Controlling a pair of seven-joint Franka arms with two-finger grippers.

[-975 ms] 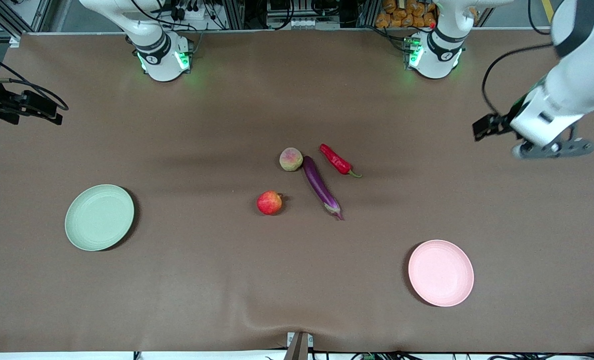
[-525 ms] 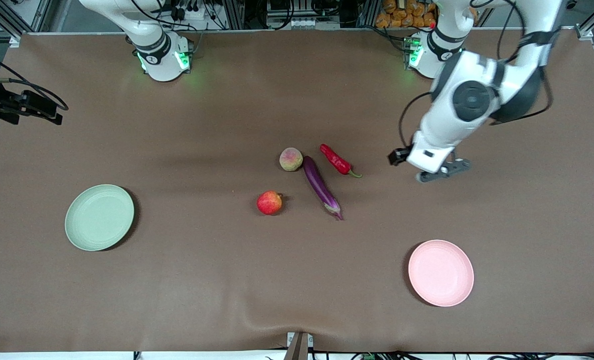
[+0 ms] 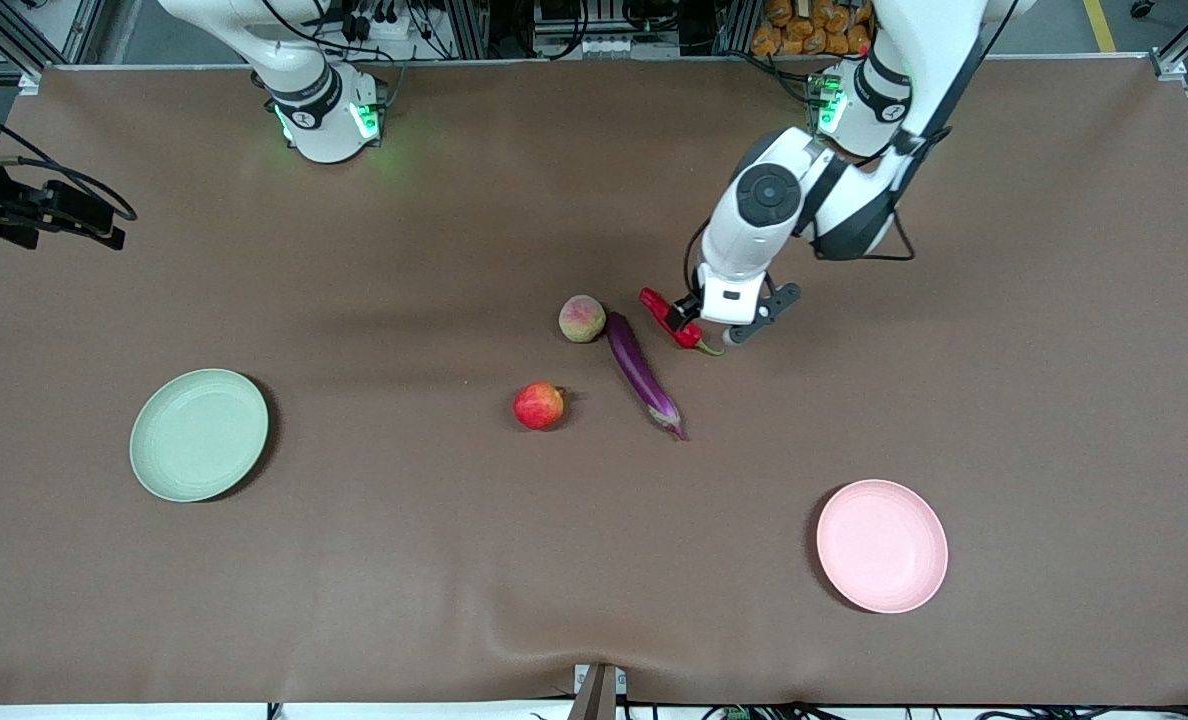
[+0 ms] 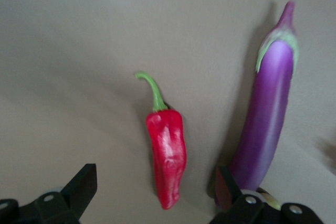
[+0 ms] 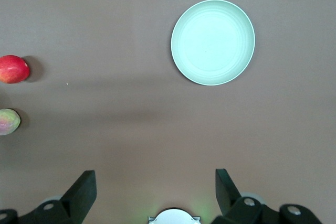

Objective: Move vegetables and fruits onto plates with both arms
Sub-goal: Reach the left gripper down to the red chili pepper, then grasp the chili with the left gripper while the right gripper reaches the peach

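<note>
The red chili pepper [image 3: 662, 310] lies at the table's middle, beside the purple eggplant [image 3: 640, 372]. My left gripper [image 3: 698, 320] hangs low over the chili's stem end, open and empty. In the left wrist view the chili [image 4: 167, 156] lies between its spread fingers [image 4: 83, 186], with the eggplant [image 4: 265, 124] alongside. The peach [image 3: 582, 318] and red apple [image 3: 539, 405] lie toward the right arm's end. The mint plate [image 3: 199, 435] and pink plate [image 3: 882, 545] hold nothing. My right gripper [image 5: 155, 192] is open and empty, high over the table, at the edge of the front view.
The right wrist view shows the mint plate [image 5: 213, 42], the apple [image 5: 12, 69], the peach [image 5: 8, 121] and the right arm's base [image 5: 173, 217]. My right gripper hangs high at the table's edge at the right arm's end.
My left arm has swung in from the left arm's end of the table and come down over the chili. The right arm has not moved, and nothing on the table has shifted.
</note>
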